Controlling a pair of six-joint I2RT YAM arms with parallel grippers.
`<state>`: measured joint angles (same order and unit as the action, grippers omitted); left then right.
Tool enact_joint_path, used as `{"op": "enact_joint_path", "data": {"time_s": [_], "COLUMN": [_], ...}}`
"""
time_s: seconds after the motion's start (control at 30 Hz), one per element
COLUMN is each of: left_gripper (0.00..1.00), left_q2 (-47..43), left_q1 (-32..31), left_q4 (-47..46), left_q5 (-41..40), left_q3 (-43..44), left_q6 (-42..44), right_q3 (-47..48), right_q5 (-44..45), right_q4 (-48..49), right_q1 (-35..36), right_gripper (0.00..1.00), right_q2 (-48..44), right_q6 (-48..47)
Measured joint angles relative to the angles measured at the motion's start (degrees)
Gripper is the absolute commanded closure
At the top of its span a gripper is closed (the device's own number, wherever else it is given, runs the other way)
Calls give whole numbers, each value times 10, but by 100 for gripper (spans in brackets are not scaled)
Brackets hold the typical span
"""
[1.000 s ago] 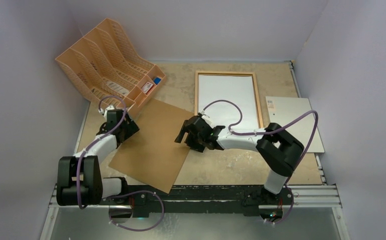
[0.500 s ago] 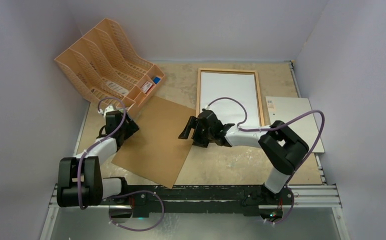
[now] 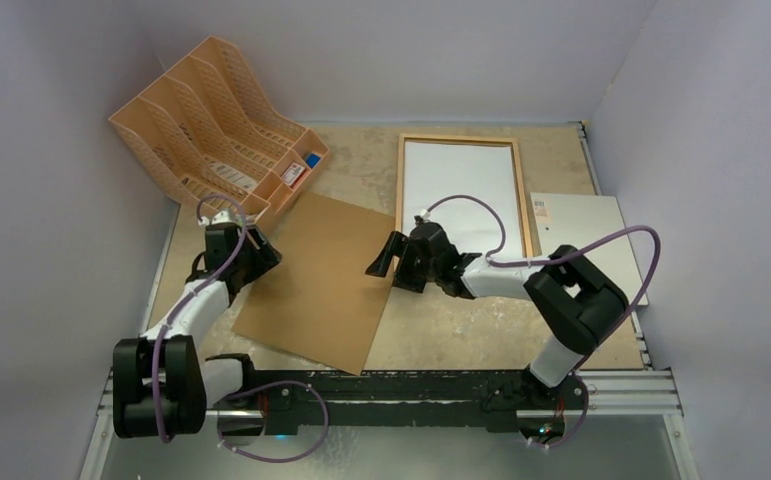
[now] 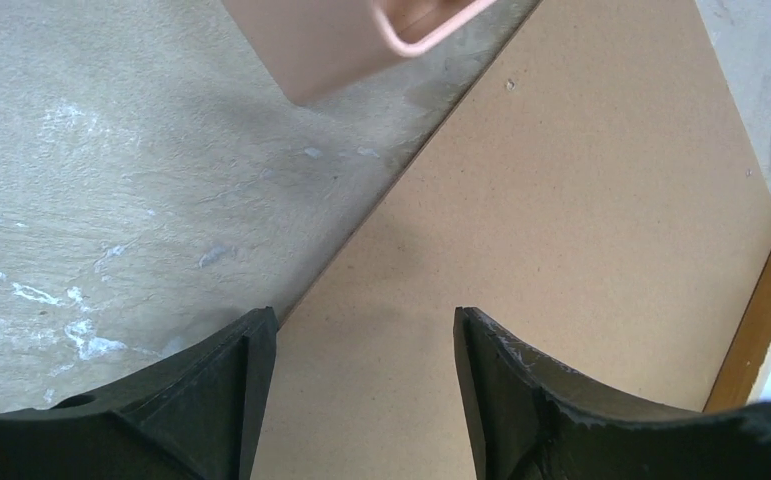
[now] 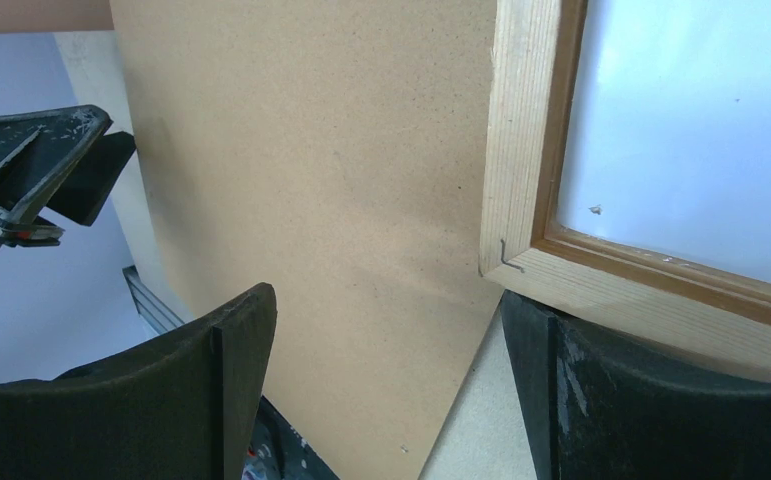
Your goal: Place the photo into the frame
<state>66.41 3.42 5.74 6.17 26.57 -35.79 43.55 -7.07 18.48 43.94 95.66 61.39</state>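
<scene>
The left tool [image 4: 361,335] and right tool [image 5: 386,310] are both gaping empty over the fibreboard panel [image 3: 316,290], while the photo [image 3: 461,185], seemingly lying white-back-up inside the frame [image 3: 401,190], is looking light, floppy, best pinched at an edge.

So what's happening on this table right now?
Two robot arms are assembling a picture. The thin brown wooden picture frame lies flat at the far side, its opening filled by a plain white sheet, possibly the photo face down. The left gripper, open, hovers over the left edge of the brown fibreboard panel. The right gripper, open, sits low by the frame's near-left corner, next to the panel. Neither holds anything.
</scene>
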Motion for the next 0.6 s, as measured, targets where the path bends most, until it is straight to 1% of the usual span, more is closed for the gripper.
{"op": "enact_joint_path", "data": {"time_s": [0.27,0.6], "left_gripper": [36,36], "left_q2": [-35,-73], "left_q1": [4,6], "left_q4": [38,58], "left_q5": [23,21], "left_q3": [30,83], "left_q6": [23,35], "right_q3": [-30,-32], "right_q5": [-12,-29], "right_q4": [56,148], "right_q1": [-5,-11], "right_gripper": [17,18], "right_q2": [-3,38], "right_q6": [8,9]}}
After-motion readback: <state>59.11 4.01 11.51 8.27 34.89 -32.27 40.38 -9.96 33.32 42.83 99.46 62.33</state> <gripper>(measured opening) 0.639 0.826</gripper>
